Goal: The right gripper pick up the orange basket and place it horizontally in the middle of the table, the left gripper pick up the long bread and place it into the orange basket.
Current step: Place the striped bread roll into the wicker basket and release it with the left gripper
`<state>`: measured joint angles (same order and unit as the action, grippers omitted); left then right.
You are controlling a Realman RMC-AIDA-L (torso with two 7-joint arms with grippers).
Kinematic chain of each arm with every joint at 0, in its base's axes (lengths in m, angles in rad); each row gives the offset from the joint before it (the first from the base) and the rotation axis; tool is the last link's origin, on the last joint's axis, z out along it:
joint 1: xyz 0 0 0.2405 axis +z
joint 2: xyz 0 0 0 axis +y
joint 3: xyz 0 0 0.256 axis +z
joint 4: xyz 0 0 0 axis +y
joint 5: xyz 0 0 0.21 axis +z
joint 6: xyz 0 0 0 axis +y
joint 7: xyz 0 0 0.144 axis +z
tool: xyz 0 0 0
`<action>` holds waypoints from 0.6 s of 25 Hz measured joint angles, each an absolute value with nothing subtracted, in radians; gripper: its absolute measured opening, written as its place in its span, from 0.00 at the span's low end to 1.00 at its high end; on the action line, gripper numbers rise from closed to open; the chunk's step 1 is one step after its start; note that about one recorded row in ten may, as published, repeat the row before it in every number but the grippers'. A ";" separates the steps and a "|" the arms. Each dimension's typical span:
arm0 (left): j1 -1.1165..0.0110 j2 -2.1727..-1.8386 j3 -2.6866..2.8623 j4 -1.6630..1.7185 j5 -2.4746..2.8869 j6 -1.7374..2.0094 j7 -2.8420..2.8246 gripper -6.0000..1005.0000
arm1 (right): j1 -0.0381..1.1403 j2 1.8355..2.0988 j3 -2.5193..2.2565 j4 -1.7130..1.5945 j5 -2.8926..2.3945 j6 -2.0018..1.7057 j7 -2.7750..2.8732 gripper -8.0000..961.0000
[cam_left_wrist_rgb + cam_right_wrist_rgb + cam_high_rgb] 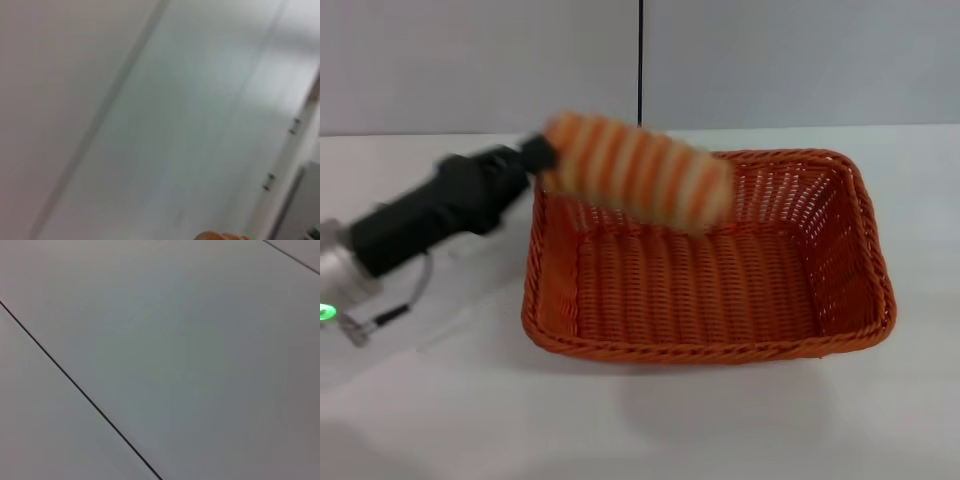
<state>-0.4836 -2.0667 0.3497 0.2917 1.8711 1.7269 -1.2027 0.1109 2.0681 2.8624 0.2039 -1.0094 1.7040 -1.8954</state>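
Observation:
The orange basket (pixel 710 300) lies crosswise in the middle of the white table (pixel 650 420). Above its back left part hangs the long bread (pixel 638 172), striped orange and cream, tilted down toward the right. My left gripper (pixel 542 160) reaches in from the left and is shut on the bread's left end. In the left wrist view only a sliver of the bread (pixel 220 236) shows at the picture's edge. The right gripper is out of view; its wrist view shows only a pale wall.
A grey wall with a dark vertical seam (pixel 640 60) stands behind the table. The left arm (pixel 410 235) stretches over the table's left side.

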 joint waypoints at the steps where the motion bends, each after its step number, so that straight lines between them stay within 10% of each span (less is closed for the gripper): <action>1: -0.492 -2.067 0.370 0.277 1.871 1.721 -1.193 0.09 | 0.111 2.068 2.862 0.204 -1.009 1.704 -1.895 0.45; 15: -0.528 -2.070 0.507 0.249 1.868 1.687 -1.182 0.22 | 0.117 2.068 2.859 0.202 -1.009 1.702 -1.894 0.45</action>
